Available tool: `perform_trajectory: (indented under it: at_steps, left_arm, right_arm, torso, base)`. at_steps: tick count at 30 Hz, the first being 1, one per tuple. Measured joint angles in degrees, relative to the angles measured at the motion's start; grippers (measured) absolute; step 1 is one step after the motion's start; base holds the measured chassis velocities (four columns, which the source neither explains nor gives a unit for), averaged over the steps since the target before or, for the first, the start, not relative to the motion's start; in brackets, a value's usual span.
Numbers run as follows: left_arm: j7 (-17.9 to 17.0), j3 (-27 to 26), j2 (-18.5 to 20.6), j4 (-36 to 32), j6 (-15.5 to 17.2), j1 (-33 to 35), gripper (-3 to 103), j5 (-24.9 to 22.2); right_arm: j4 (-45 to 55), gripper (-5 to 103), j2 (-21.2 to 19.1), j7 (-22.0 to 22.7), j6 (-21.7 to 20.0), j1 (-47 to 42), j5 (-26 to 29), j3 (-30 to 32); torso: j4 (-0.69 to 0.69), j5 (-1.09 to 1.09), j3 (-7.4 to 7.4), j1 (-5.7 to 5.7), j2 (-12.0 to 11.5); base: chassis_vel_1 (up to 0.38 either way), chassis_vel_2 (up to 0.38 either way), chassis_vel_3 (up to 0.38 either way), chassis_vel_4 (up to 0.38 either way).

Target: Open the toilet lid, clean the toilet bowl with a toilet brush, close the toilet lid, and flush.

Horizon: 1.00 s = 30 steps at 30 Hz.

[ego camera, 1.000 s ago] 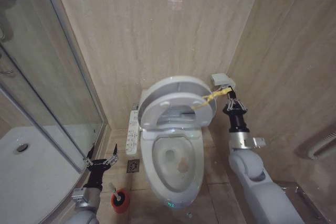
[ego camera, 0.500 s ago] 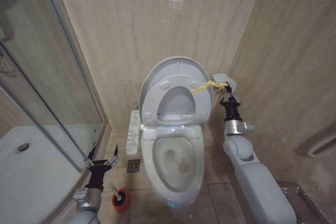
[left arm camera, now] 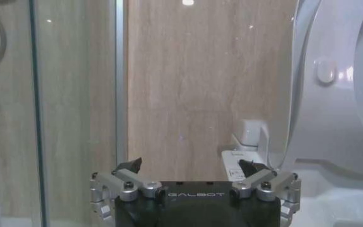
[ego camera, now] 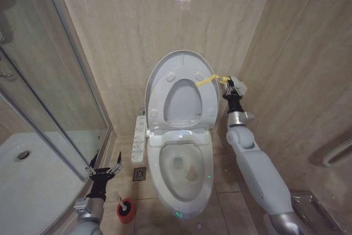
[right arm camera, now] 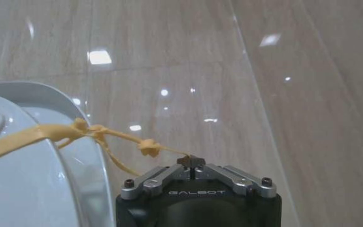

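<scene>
- Pinching the yellow strap [ego camera: 205,81], the right gripper [ego camera: 230,85] has its fingers closed on the strap's knotted end beside the raised toilet lid [ego camera: 179,67].
- Lid stands upright against the tiled wall; toilet bowl [ego camera: 185,169] exposed, brownish stain inside.
- Left gripper [ego camera: 104,170] hovers low with fingers spread, empty, near the toilet brush [ego camera: 124,208] in its red holder on the floor.

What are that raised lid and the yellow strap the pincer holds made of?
The toilet lid looks like glossy white moulded plastic: it mirrors the lights. The yellow strap looks like soft knotted cloth or rubber, matte and wrinkled; I can't tell which. The right pincer pinches its end.
</scene>
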Motion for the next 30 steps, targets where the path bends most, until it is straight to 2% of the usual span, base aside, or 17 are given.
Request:
perform_trajectory:
  at_steps: [8,15,23,30]
  left_arm:
    - [0.00,-0.35,-0.02,0.05,-0.29,0.00,100,-0.34]
    - [0.01,-1.01,-0.15,-0.16,-0.70,0.62,100,-0.34]
    - [0.01,-1.37,-0.34,-0.70,-0.87,1.12,100,-0.26]
    - [0.01,-1.34,-0.55,-1.23,-0.91,1.42,100,0.01]
  right_arm:
    - [-6.82,0,1.76,-1.79,0.63,5.14,0.46,-1.94]
    - [-9.65,0,2.51,-2.79,1.02,6.98,0.52,-2.22]
    - [-10.97,0,1.35,-3.29,0.60,7.78,0.89,-2.84]
    - [-7.85,0,-0.94,-2.08,-1.46,6.81,2.30,-4.38]
  torso:
    - [-0.03,-0.01,0.00,0.00,0.00]
    - [0.00,-0.01,-0.01,-0.01,0.01]
    - [0.05,0.01,0.00,0.00,0.01]
    - [0.01,0.01,0.00,0.00,0.01]
  base:
    - [0.000,0.000,0.000,0.000]
    - [0.000,0.000,0.000,0.000]
    - [0.000,0.000,0.000,0.000]
    - [0.000,0.000,0.000,0.000]
